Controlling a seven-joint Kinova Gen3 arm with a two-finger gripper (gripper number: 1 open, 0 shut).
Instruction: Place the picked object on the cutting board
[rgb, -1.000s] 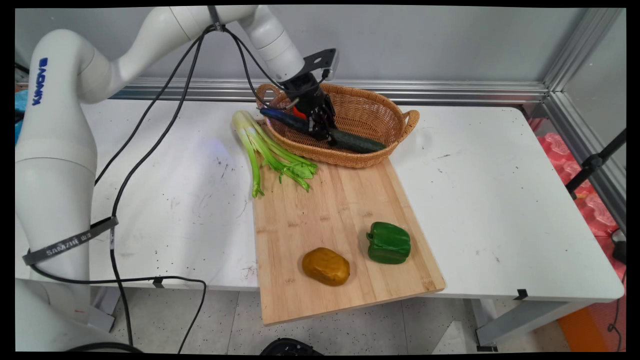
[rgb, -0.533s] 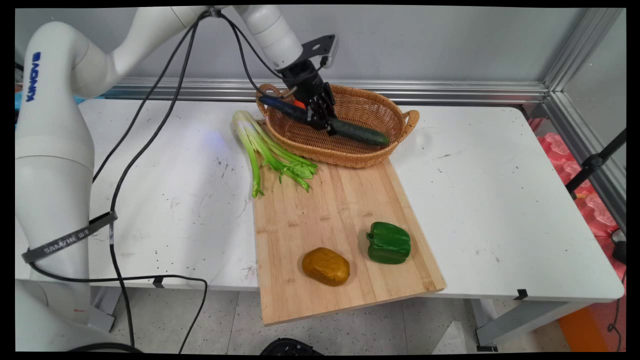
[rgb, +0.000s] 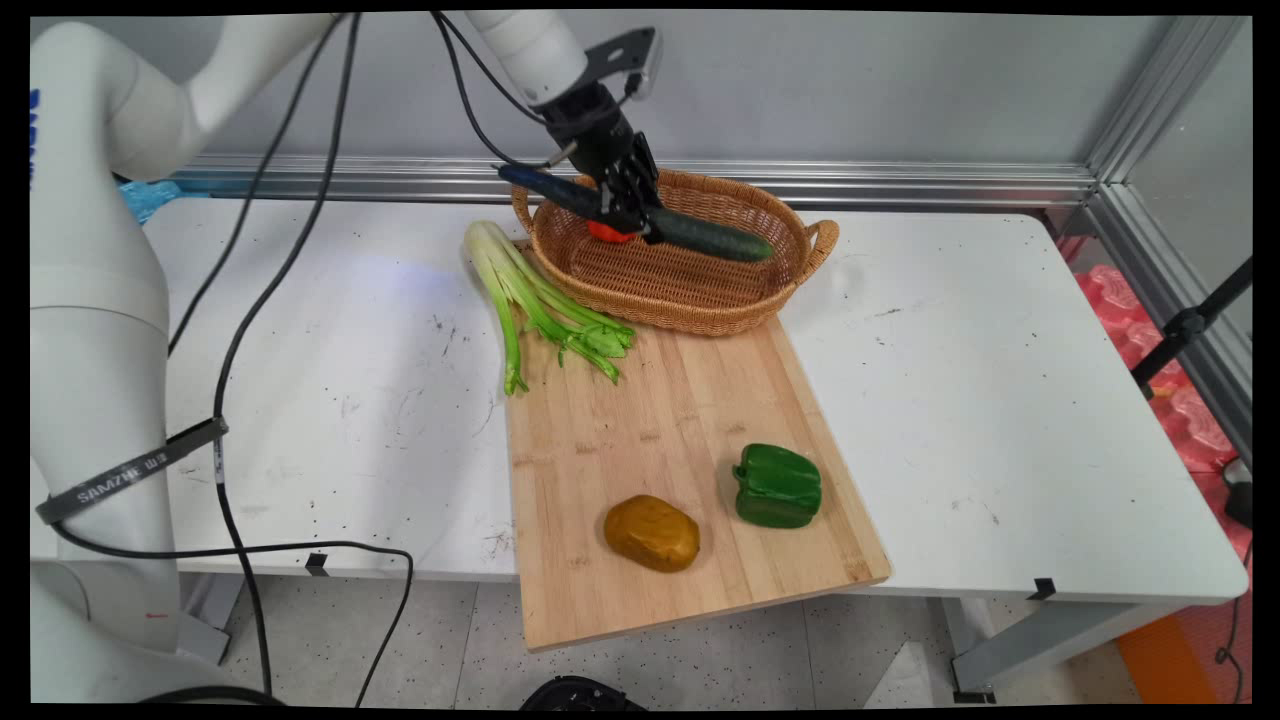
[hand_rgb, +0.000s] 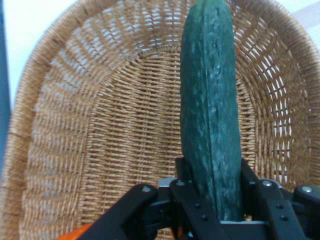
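Observation:
My gripper (rgb: 632, 212) is shut on a long dark green cucumber (rgb: 705, 236) and holds it in the air above the wicker basket (rgb: 690, 290). In the hand view the cucumber (hand_rgb: 210, 115) runs up from between the fingers (hand_rgb: 182, 170) over the basket's woven floor (hand_rgb: 115, 140). A small orange-red thing (rgb: 608, 233) lies in the basket just under the gripper, and it shows as an orange edge (hand_rgb: 75, 233) at the bottom of the hand view.
A bunch of celery (rgb: 530, 300) lies left of the basket, its leaves on the wooden cutting board (rgb: 660, 430). A green bell pepper (rgb: 777, 486) and a brown potato (rgb: 651, 533) rest near the board's front edge. Black cables (rgb: 250, 330) hang at the left.
The gripper has risen with the cucumber, lifting it out of the basket. The orange-red thing now shows below the cucumber.

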